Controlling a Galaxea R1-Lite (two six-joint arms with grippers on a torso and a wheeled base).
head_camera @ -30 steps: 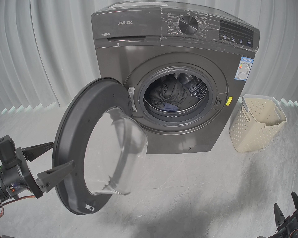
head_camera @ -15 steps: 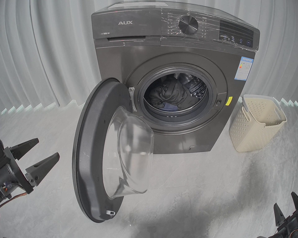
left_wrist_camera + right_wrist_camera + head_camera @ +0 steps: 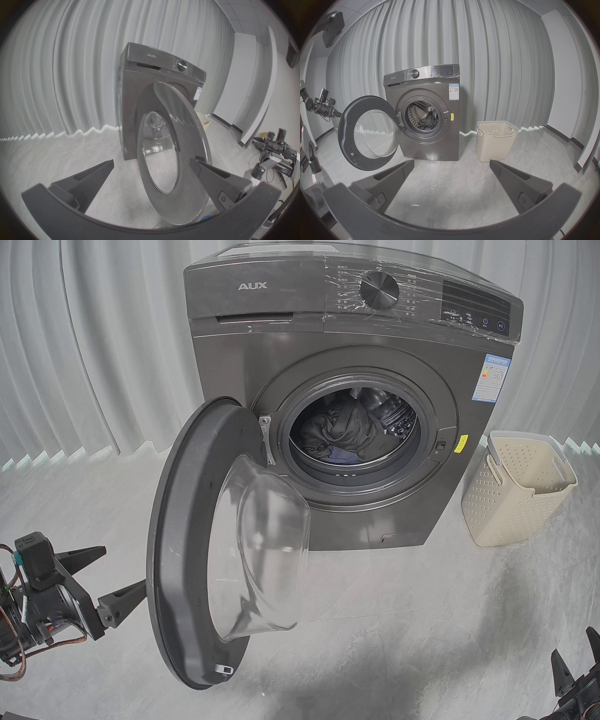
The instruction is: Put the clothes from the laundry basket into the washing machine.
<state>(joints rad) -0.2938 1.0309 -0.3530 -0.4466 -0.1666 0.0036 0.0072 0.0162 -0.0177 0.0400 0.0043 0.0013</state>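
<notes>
At the door's outer side: your left pincer (image 3: 122, 568) is released, its fingers spread wide and grasping nothing. The nearer fingertip is right at the rim, but I cannot tell if it touches.
Door (image 3: 181, 540): it stands about half open on its hinge at the left of the mouth, with the glass bulge turned toward the drum. So the opening is free for loading.
Clothes (image 3: 344, 427): a dark bundle lies inside the drum of the washing machine (image 3: 250, 359), behind the seal.
Laundry basket (image 3: 519, 490): it stands upright on the floor (image 3: 375, 627), just beside the machine's right side. The part of its inside that you can see holds no cloth.
Right pincer (image 3: 450, 162): also released and holding nothing, low and well apart from the machine.
Step, as I judge: loading looks finished. Your left arm is placed behind the door, probably to push it shut.
Risk: a spread finger may slip along the curved rim, so push squarely.
</notes>
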